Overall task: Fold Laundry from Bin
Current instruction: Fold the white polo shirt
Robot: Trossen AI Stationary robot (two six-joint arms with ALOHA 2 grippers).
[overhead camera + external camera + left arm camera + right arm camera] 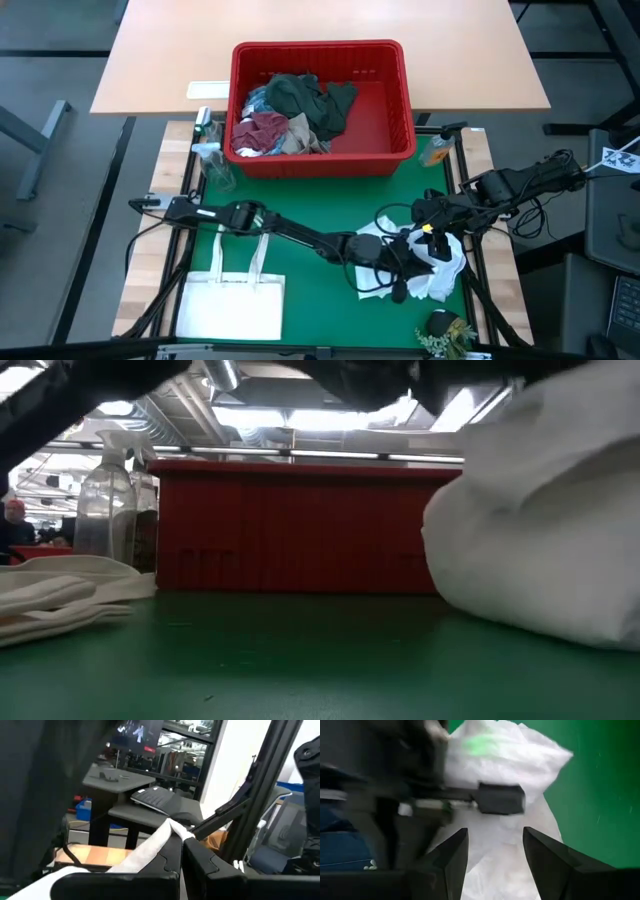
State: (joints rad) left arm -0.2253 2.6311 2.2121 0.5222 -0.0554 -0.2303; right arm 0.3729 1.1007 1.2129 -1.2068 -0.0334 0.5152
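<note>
White garment (440,265) bunched on green mat (300,205), near front right edge. Left gripper (182,845) pinched shut on ridge of its cloth. Right gripper (492,852) just above it — fingers spread, holding nothing. Risk: arms crowded, collision or cloth twisting instead of spreading. Farther back, bin (405,100) holds remaining laundry (290,115) — dark green, maroon.

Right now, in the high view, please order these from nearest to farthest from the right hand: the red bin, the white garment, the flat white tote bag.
1. White garment: directly at the right hand, on the green mat.
2. Red bin: at the table's far side.
3. White tote bag: near-left corner.
</note>
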